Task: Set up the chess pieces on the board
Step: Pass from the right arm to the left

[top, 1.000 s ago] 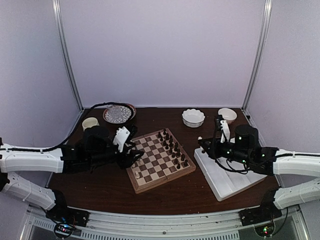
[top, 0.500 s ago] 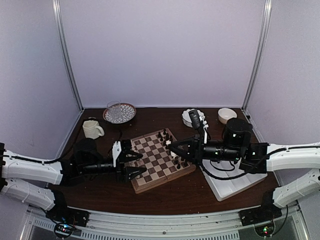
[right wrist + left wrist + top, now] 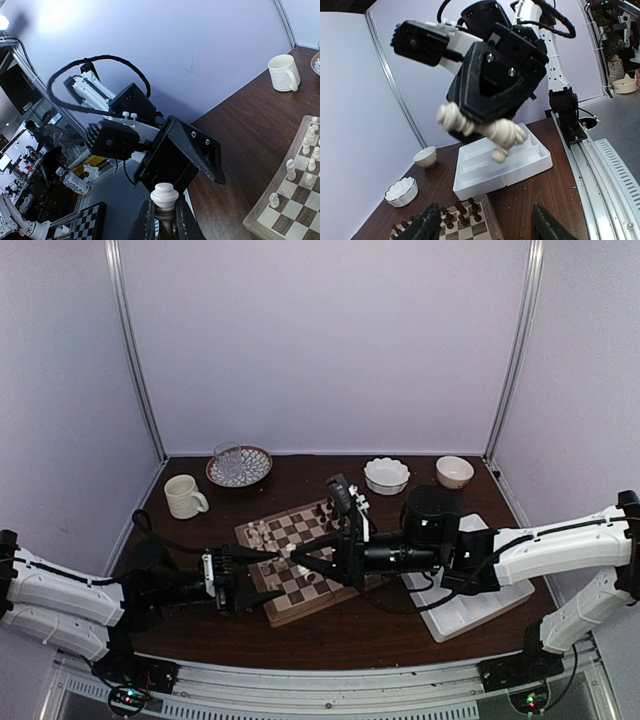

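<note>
A cream chess piece [image 3: 164, 196], judged light, rigid and slippery, is pinched below its head by the right gripper [image 3: 160, 222]; the left gripper [image 3: 487, 226] is spread open.

The right arm [image 3: 430, 542] hides the board's [image 3: 300, 528] right-hand squares.

Cream-white chess pieces [image 3: 262, 534], light-and-dark brown checked board [image 3: 296, 530] with tan rim, white tray [image 3: 472, 610], dark brown worktop [image 3: 200, 530], cream mug [image 3: 183, 496].
</note>
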`<state>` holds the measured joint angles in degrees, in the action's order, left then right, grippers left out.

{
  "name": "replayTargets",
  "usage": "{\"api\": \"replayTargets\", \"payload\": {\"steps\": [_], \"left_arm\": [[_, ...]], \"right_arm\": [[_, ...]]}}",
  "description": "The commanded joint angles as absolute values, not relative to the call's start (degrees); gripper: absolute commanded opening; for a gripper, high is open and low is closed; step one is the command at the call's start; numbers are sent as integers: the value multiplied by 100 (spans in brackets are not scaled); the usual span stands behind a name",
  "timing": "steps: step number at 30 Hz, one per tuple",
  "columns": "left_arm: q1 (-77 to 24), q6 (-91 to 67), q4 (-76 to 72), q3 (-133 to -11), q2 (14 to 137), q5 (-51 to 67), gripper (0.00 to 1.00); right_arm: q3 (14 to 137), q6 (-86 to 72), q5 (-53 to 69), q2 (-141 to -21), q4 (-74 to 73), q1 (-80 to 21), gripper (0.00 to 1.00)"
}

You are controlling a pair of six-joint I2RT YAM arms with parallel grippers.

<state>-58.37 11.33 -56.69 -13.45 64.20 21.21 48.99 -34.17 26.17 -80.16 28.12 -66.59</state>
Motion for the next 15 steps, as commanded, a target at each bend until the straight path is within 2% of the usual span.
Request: {"api": "replayTargets", "payload": {"steps": [1,15], "left_arm": [[-5932,1587,-6229,-1287,6323,2151,62],[-5967,1669,-5879,-1427,6340,2389,56]], "right_arm": [[5182,-3581,2700,-8325,3259,-6751,0],[5524,-3885,2909,-9037,3876,-6785,0]]}}
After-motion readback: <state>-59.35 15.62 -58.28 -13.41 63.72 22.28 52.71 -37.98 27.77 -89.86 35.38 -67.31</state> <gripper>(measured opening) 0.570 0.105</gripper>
